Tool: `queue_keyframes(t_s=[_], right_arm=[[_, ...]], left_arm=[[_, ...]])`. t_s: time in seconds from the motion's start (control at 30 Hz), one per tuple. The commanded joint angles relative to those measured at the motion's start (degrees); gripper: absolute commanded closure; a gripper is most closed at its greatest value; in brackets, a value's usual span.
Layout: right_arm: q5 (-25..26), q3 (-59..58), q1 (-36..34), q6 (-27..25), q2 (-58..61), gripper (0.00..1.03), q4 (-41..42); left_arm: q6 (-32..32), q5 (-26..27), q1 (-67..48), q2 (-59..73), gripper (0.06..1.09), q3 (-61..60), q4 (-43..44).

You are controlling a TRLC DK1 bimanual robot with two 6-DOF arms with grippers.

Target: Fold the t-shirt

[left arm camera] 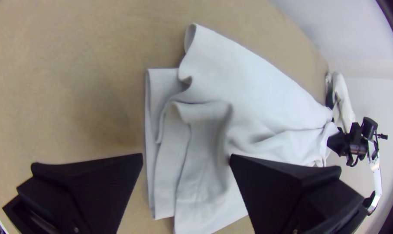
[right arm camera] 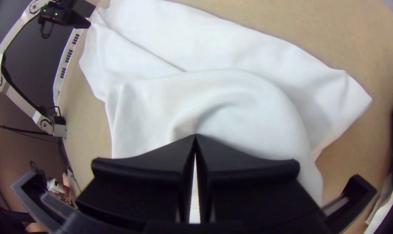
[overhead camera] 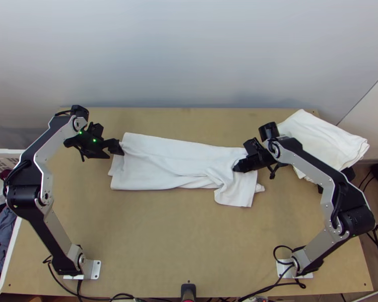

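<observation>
T-shirt (overhead camera: 164, 161): lying folded long, hiding inner layers. Left gripper (overhead camera: 116, 153): standing wide open at one end. Right gripper (overhead camera: 235, 168): pinching cloth, masking exactly which part.

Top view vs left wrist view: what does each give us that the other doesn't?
Top view adds: dark and grey clothes in the basket, and the left arm's base.

Left wrist view adds: the gap between the left gripper's open fingers, and the rumpled fold in the shirt's end just past them.

Both: the white shirt lying in a long folded strip, the right gripper at its other end, and more white cloth beyond.
</observation>
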Motion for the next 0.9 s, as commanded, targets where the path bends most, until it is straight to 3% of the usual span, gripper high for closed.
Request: queue_keyframes(t_s=[0.0, 0.57, 0.87], right_arm=[[0.0, -0.3, 0.3, -0.2, 1.2, 1.0, 1.0], [0.0, -0.8, 0.3, -0.2, 1.7, 1.0, 1.6], [0.0, -1.2, 0.3, -0.2, 2.1, 1.0, 2.1]], left_arm=[[0.2, 0.0, 0.0, 1.9, 0.11, 0.2, 0.9], [0.4, -0.6, -1.1, 4.0, 0.11, 0.0, 1.9], [-1.4, 4.0, -1.3, 4.3, 0.11, 1.2, 0.3]])
